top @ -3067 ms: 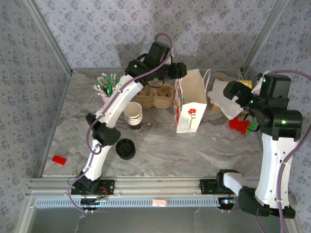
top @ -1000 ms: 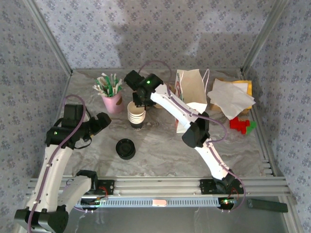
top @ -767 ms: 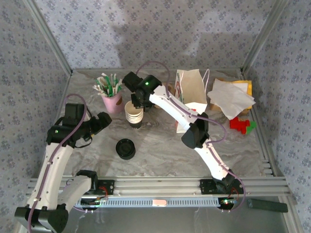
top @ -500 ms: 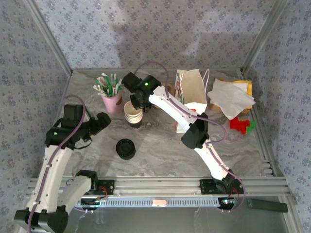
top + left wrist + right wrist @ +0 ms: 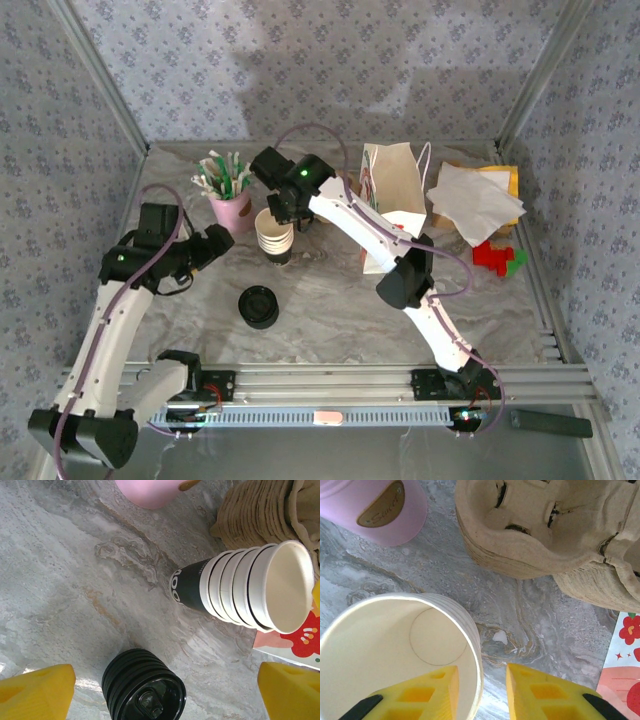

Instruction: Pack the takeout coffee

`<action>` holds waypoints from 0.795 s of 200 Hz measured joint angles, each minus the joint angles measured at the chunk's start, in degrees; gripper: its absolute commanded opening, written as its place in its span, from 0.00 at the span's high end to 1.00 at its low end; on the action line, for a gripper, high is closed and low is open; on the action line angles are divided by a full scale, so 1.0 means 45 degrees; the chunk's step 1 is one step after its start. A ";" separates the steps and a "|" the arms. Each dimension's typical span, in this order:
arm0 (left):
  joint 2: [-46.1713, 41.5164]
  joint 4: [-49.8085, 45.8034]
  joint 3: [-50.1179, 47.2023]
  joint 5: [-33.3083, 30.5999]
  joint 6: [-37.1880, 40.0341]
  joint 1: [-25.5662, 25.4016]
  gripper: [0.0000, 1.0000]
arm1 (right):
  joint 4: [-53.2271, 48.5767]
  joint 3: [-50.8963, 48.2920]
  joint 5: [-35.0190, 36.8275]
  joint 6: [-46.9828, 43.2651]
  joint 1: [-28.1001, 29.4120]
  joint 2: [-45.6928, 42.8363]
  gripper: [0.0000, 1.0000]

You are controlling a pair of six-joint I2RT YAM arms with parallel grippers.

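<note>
Marbled grey covers the desk (image 5: 330, 320), walled in by blue patterned panels. Nearest us, the left hand (image 5: 222, 243) hangs high over the left side, its yellow fingers (image 5: 35, 690) spread wide and holding nothing. Over the last second it has crept a little towards the cups, having pulled right back from the far carriers a few seconds ago.

Under its camera sits the low pile of ribbed black plastic lids (image 5: 144, 690), untouched and in the same spot throughout. Beyond it stands the stack of white paper cups (image 5: 275, 237), the bottom one in a black sleeve.

That is where the real change lies. The right arm, folded away at the right edge three seconds ago, now reaches across the desk. The right hand (image 5: 482, 692) has settled on the top cup (image 5: 400, 650), one finger (image 5: 427, 692) inside the mouth, the other outside, the rim between them. The fingers are drawn narrow yet apart, with a sliver of gap either side of the wall, so we judge the pinch not yet made.

Farther back are the pink cup of stirrers (image 5: 231, 210), the nested brown pulp carriers (image 5: 535, 525), the white paper bag with a red flower (image 5: 395, 200) and the crumpled white napkins (image 5: 475, 200).

The takeout coffee, as we read it, is not yet put together: its cup is that top one and its lid waits on the pile.
</note>
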 measured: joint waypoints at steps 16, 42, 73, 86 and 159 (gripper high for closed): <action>0.0189 0.0000 0.0107 -0.0015 0.0005 -0.0136 0.06 | 0.0010 -0.0151 0.0005 -0.0073 0.0000 0.0000 0.65; 0.0277 0.0000 0.0165 -0.0049 0.0005 -0.0253 0.06 | 0.0102 -0.0389 0.0000 -0.0102 0.0000 0.0000 0.66; 0.0301 -0.0044 0.0253 -0.0063 0.0010 -0.0272 0.06 | 0.0262 -0.0447 -0.0005 -0.0160 -0.0005 0.0000 0.76; 0.0369 -0.0044 0.0413 -0.0092 0.0010 -0.0277 0.06 | 0.0355 -0.0452 -0.0005 -0.0175 -0.0005 0.0000 0.80; 0.0539 -0.0063 0.0767 -0.0330 0.0015 -0.0505 0.05 | 0.0563 -0.0457 -0.0015 -0.0364 -0.0005 -0.0010 0.90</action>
